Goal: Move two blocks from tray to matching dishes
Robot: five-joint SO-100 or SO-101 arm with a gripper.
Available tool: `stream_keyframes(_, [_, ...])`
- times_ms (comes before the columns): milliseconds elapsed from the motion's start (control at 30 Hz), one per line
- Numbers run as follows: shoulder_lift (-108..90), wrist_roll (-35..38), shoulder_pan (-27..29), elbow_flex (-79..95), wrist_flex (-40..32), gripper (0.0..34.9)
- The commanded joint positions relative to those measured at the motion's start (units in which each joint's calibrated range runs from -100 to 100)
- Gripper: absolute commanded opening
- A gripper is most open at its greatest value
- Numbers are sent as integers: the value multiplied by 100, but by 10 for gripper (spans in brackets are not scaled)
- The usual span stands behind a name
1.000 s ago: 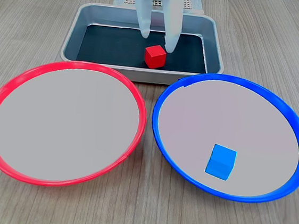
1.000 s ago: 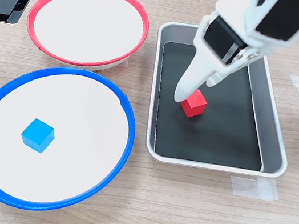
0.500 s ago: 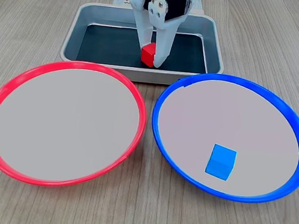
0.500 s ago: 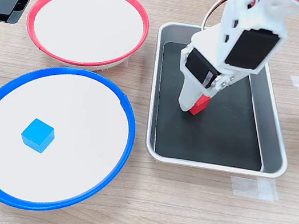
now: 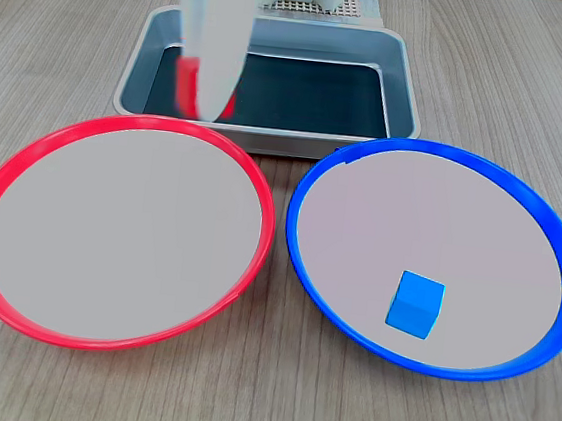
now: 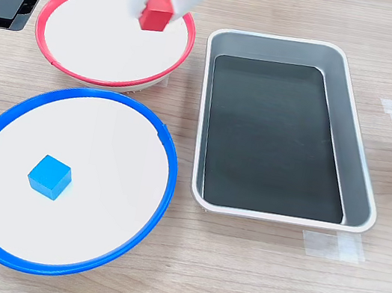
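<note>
from my seat, going left to right in the first exterior view: the red-rimmed dish (image 5: 118, 229) sits on the wooden table (image 5: 59, 26) at the first exterior view's left, its pale centre bare. above its far rim i see the gripper (image 5: 205, 87), blurred white, its fingers pinching the red block (image 5: 187, 82), which shows in front of the tray (image 5: 263, 138) from this angle. the tray's black bottom has nothing on it. at the first exterior view's right the blue-rimmed dish (image 5: 437, 257) holds the blue block (image 5: 416, 303), resting near the front of its pale centre.

in the second exterior view, left to right again: the blue-rimmed dish (image 6: 68, 181) with the blue block (image 6: 49, 176) lies at lower left, the red-rimmed dish (image 6: 116, 31) above it. the gripper (image 6: 156, 12) hangs over the red-rimmed dish's right part, clamped on the red block (image 6: 156, 15). i cannot tell whether the block touches the dish. the tray (image 6: 290, 129) lies to the right, just beside both dishes.
</note>
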Motion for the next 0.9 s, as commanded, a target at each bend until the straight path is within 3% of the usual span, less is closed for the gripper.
stream_keyframes(0, [1122,137,295,-652,-1315,2])
stream_keyframes(67, [1455,259,361,-688,-1678,7])
stream_keyframes(133, [1600,396,427,-515,-2008,112])
stream_keyframes(167, [1591,430,455,-388,-2140,180])
stream_keyframes(200, [1548,440,464,-288,-2223,222])
stream_keyframes(267, [1361,444,474,-88,-2305,260])
stream_keyframes(300, [1173,425,474,76,-2338,255])
stream_keyframes(400, [346,278,474,841,-2594,179])
stream_keyframes(467, [-550,73,427,1706,-2916,150])
stream_keyframes(500, [-1087,-98,398,2188,-3065,65])
stream_keyframes(533, [-1607,-313,361,2643,-3180,3])
stream_keyframes(733, [-6366,-1548,-326,7086,-3717,2])
stream_keyframes(867, [-8661,-1792,-731,8779,-3032,1])
